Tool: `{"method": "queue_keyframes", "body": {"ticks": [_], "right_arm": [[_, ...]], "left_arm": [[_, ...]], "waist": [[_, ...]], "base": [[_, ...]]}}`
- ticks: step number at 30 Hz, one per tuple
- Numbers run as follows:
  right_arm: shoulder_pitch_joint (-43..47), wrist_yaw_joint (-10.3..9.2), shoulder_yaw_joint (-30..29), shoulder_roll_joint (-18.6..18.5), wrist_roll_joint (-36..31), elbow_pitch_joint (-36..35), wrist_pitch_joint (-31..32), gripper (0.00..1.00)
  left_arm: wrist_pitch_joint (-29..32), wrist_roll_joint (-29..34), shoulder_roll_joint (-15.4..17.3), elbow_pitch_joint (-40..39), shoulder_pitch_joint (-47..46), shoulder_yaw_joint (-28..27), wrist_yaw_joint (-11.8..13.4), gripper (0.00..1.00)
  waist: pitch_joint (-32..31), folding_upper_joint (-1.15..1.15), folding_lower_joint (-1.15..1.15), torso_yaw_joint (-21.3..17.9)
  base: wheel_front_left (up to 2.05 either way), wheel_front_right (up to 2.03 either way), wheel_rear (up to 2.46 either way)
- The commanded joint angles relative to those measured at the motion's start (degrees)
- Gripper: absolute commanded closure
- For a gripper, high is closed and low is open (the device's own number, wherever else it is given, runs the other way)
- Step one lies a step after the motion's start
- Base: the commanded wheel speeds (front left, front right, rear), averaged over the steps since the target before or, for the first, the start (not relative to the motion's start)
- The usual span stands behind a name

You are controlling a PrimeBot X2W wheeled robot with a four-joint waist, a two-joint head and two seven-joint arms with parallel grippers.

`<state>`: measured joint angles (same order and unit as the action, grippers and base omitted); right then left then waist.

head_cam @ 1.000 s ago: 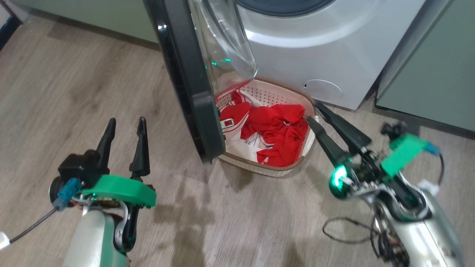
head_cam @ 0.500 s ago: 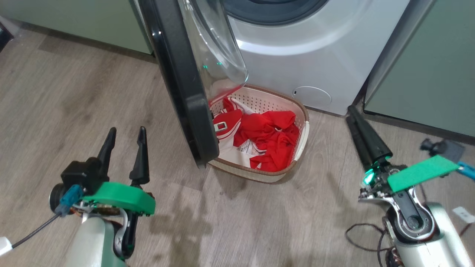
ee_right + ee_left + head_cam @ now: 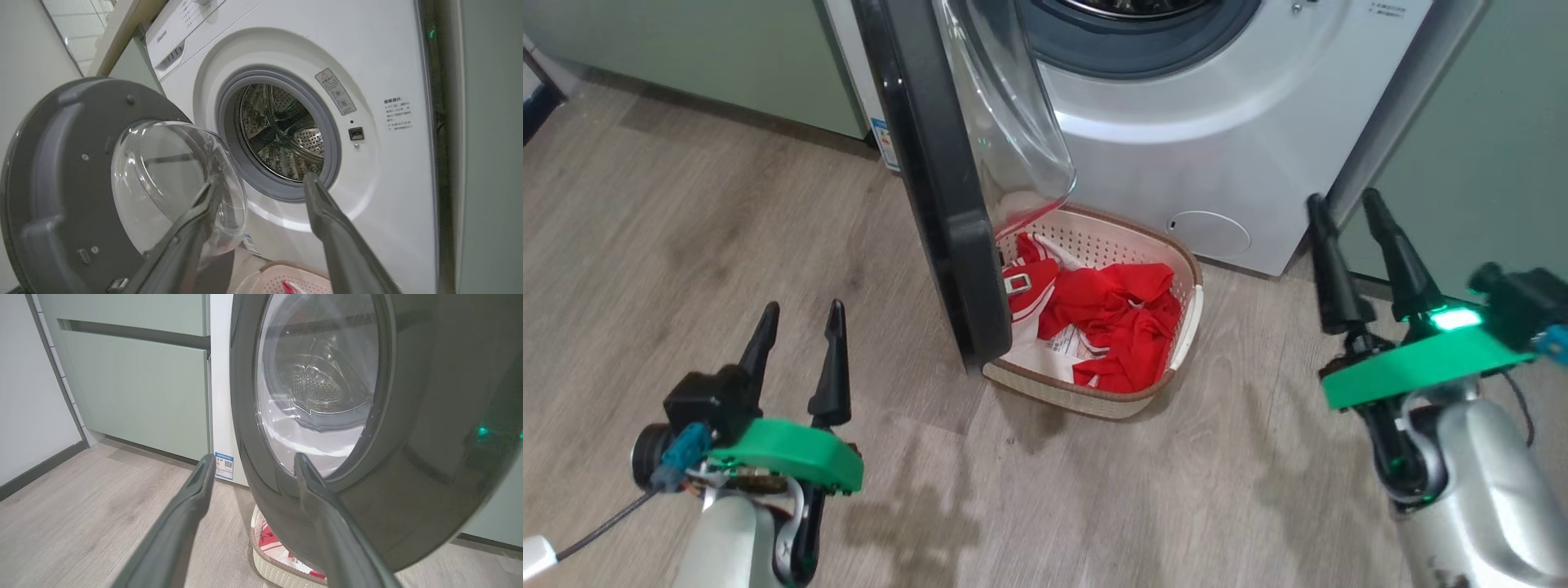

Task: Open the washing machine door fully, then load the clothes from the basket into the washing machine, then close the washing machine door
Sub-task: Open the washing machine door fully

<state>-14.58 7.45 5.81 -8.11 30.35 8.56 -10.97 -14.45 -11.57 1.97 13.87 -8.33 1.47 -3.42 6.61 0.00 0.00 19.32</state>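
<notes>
Red clothes (image 3: 1123,322) lie in the basket (image 3: 1086,400) on the floor at the foot of the washing machine (image 3: 1217,139), probably set there for short lifts, their 9 o'clock edge hidden behind the half-swung door (image 3: 931,180), while the left claw (image 3: 802,305) at 7 o'clock and the right claw (image 3: 1343,198) at 3 o'clock hover spread and empty.

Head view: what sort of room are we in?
Probably a home laundry corner: a white front-loading washing machine set between pale green cabinets, and a basket of red clothes on wood-look floor.

three views sharing the washing machine door (image 3: 927,163)
head view looks down from above; wrist views look level and close at its opposite faces.
</notes>
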Motion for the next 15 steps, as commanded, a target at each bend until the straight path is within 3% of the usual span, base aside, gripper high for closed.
{"method": "queue_keyframes", "body": {"ticks": [1,7,15], "right_arm": [[-1.0,0.03,0.8,0.8,-2.1,-1.9,-0.6,0.0],[2.1,0.03,-0.2,2.9,-13.8,-1.1,-1.2,0.0],[3.5,0.03,-0.1,4.3,-19.9,2.1,-2.4,0.0]], "left_arm": [[-0.5,0.4,0.9,-1.8,-1.1,-2.1,-0.2,0.0],[-0.5,0.5,0.9,-1.9,-0.9,-2.0,-0.2,0.0],[-0.5,0.6,0.9,-1.7,-1.1,-2.3,-0.2,0.0]], "waist": [[-0.1,0.0,0.0,0.0],[-0.1,0.0,0.0,0.3],[0.3,0.0,0.0,0.1]], "base": [[0.0,0.0,0.0],[0.0,0.0,0.0],[0.0,0.0,0.0]]}}
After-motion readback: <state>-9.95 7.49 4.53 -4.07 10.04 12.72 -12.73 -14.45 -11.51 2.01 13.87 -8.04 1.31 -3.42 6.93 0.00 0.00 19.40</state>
